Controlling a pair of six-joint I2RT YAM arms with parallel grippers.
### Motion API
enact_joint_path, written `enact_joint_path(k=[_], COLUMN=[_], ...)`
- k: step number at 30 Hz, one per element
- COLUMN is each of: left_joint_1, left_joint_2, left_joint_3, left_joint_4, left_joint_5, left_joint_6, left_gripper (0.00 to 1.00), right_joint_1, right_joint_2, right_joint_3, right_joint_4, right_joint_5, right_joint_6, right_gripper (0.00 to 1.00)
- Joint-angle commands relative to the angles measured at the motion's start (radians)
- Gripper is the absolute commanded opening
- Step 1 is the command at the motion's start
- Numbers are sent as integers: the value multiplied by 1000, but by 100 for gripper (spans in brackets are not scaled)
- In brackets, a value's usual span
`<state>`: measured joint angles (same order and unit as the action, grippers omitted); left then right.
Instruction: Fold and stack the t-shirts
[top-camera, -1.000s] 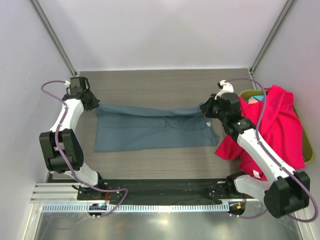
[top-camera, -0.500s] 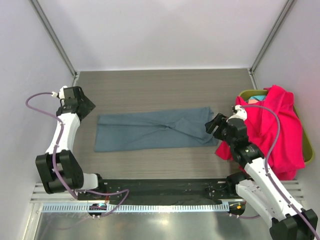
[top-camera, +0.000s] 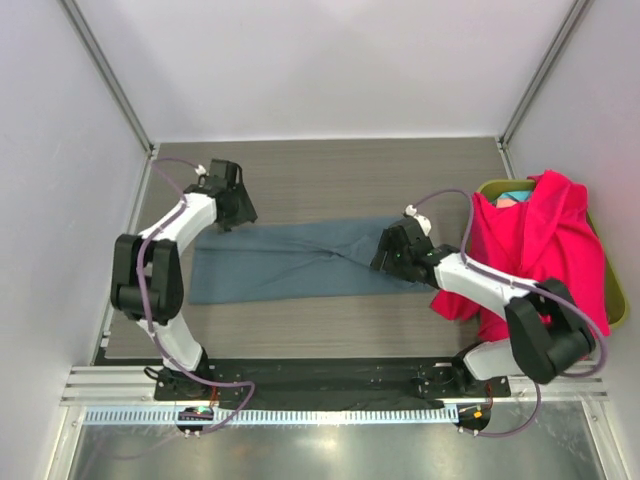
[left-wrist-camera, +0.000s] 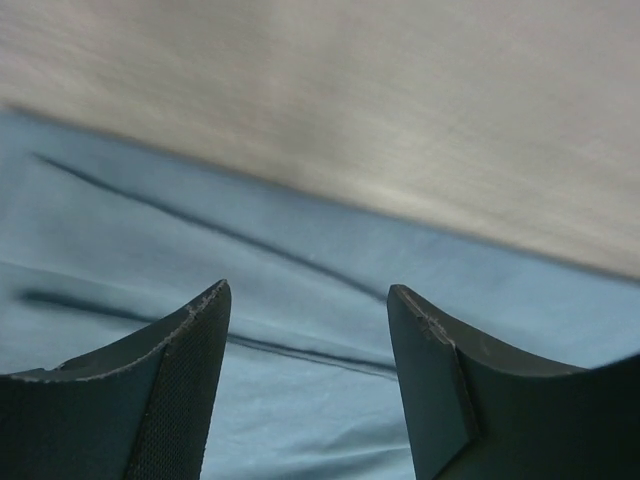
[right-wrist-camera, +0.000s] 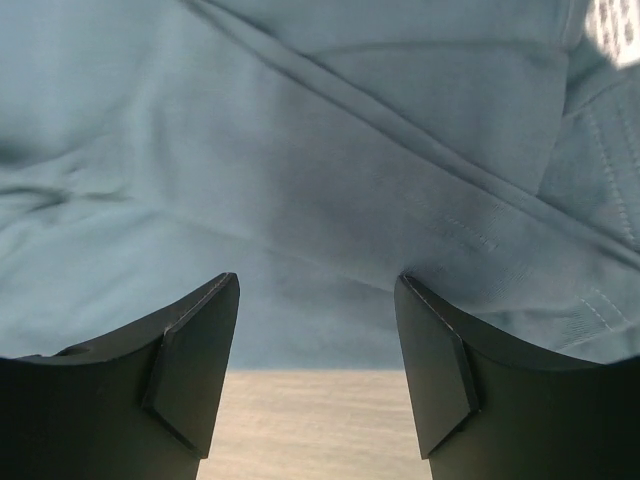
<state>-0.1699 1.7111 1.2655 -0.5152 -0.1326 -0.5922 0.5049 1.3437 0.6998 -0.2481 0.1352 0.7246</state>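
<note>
A slate grey-blue t-shirt (top-camera: 300, 262) lies flat on the table as a long folded strip. My left gripper (top-camera: 238, 212) hovers at the shirt's far left corner, open and holding nothing. In the left wrist view the open gripper (left-wrist-camera: 308, 290) frames blue cloth (left-wrist-camera: 120, 230). My right gripper (top-camera: 386, 254) sits over the strip's right end, also open and empty. The right wrist view has the gripper (right-wrist-camera: 318, 280) above the shirt's near edge (right-wrist-camera: 300, 150), with a white label (right-wrist-camera: 615, 25) at the top right. A bright pink-red t-shirt (top-camera: 545, 250) drapes over the bin.
An olive-green bin (top-camera: 617, 292) stands at the right edge under the pink-red shirt, with a bit of teal cloth (top-camera: 515, 194) at its top. Bare wood-grain table (top-camera: 330, 170) lies behind the strip, and side walls close in left and right.
Both grippers opened and let go of the grey-blue shirt's far edge, which dropped flat. Both arms swung outward, then came back over the strip's two ends.
</note>
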Motion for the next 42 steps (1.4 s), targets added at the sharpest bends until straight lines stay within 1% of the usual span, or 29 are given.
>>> enact_joint_path(k=[1,7,10,13,14,16,17,19,20,21,22,23,24,25,27,28,29,31,32,33,35,36,38,40,41,42], left_joint_1=[-20,-56,-59,-71,-71,-74,-77,-88,-94,-100,-118,-129,-138,-155,-175,-207,-230,-333,-376,-473,-567,-647,-715,-776,-784,-790], left_joint_2=[83,125,128,122,117,105,96,49,29,-5,-25,-42,-57,-91,-123,-154,-171,-203,-208,-211,-206,-205,-214,-226,-235,-258], left_joint_3=[-12,-115,-167,-196,-205,-244,-261,-330,-354,-397,-417,-435,-471,-486,-534,-548,-560,-577,-577,-565,-543,-513,-480,-428,-408,-361], left_joint_4=[-89,-76,-63,-59,-55,-49,-46,-31,-23,-17,-13,-6,-2,4,21,29,38,56,60,75,95,104,104,93,71,0], left_joint_5=[63,93,114,126,131,189,200,209,221,222,225,235,240,249,277,284,294,297,298,303,338,358,355,338,326,314], left_joint_6=[-52,-129,-141,-156,-162,-176,-181,-210,-218,-239,-247,-256,-268,-294,-320,-360,-379,-450,-481,-509,-584,-604,-659,-670,-670,-655], left_gripper=[64,61,59,59,59,57,57,56,56,56,56,56,56,56,56,56,55,56,56,56,56,56,56,56,56,56], right_joint_1=[0,0,-3,-14,-17,-17,-20,-22,-22,-25,-25,-26,-25,-25,-25,-25,-25,-25,-25,-25,-25,-25,-25,-26,-28,-35], right_joint_2=[87,265,310,385,437,497,529,635,667,748,787,837,927,980,1060,1131,1159,1241,1271,1299,1369,1384,1396,1385,1379,1364], right_joint_3=[47,92,135,228,289,354,431,513,600,650,705,837,913,1066,1208,1271,1381,1479,1574,1624,1751,1783,1819,1805,1799,1787], right_joint_4=[6,-20,-34,-63,-69,-85,-97,-128,-135,-146,-175,-201,-236,-299,-351,-387,-393,-392,-392,-390,-385,-378,-355,-320,-321,-319], right_joint_5=[7,-48,-48,-40,-40,-42,-46,-58,-65,-77,-83,-89,-92,-100,-109,-121,-159,-216,-239,-258,-313,-322,-329,-307,-280,-232], right_joint_6=[94,121,99,46,33,-10,-23,-46,-66,-77,-89,-112,-128,-142,-174,-182,-194,-227,-240,-252,-301,-344,-382,-416,-418,-416], right_gripper=[70,70,71,71,71,71,71,71,71,71,71,71,71,70,70,70,70,70,70,70,72,73,75,78,79,79])
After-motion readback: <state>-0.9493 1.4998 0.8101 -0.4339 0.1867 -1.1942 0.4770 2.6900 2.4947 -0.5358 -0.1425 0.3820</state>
